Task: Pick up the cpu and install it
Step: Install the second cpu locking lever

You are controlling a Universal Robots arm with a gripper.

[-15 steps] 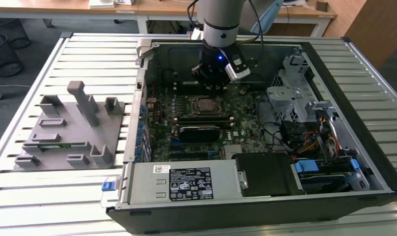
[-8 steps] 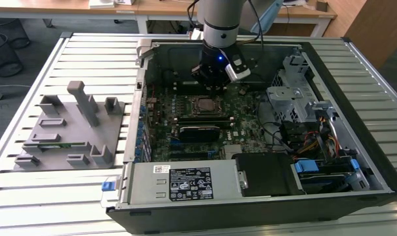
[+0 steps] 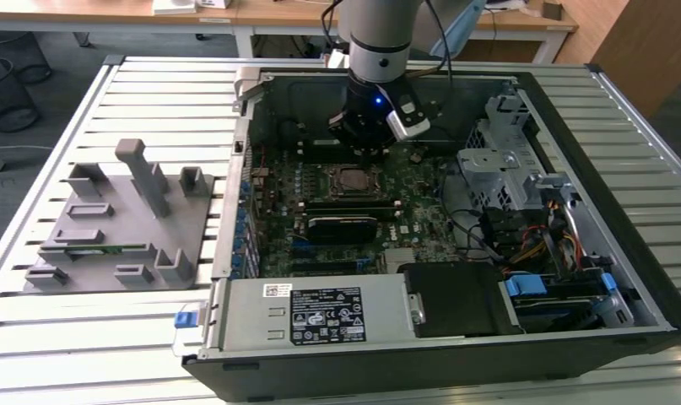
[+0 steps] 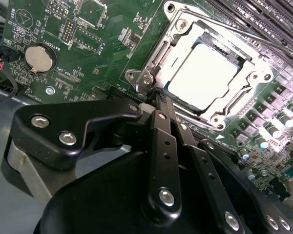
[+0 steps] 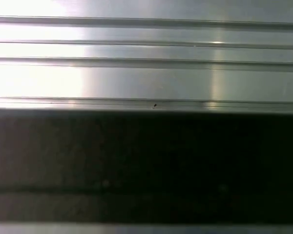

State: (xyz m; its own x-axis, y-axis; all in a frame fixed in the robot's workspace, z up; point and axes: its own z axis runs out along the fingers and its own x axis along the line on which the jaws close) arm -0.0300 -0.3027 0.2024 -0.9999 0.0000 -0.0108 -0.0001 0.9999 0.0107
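Just beyond the narrowed, empty tips of the black, bolted metal fingers (image 4: pixel 158 95), the cpu (image 4: pixel 205 73), flat, square and matte silver, lies seated in the steel-framed socket (image 4: pixel 151 58) on the green motherboard (image 4: pixel 107 29) inside the open black computer case (image 3: pixel 610 278) on the ribbed aluminium counter (image 3: pixel 127 93).

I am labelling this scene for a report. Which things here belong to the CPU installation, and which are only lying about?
Belonging to the job:
- cpu, lying in the socket
- gripper, close beside the socket
- motherboard

Only lying about:
- grey fixture tray, on the table at the exterior view's left
- drive cage
- power supply
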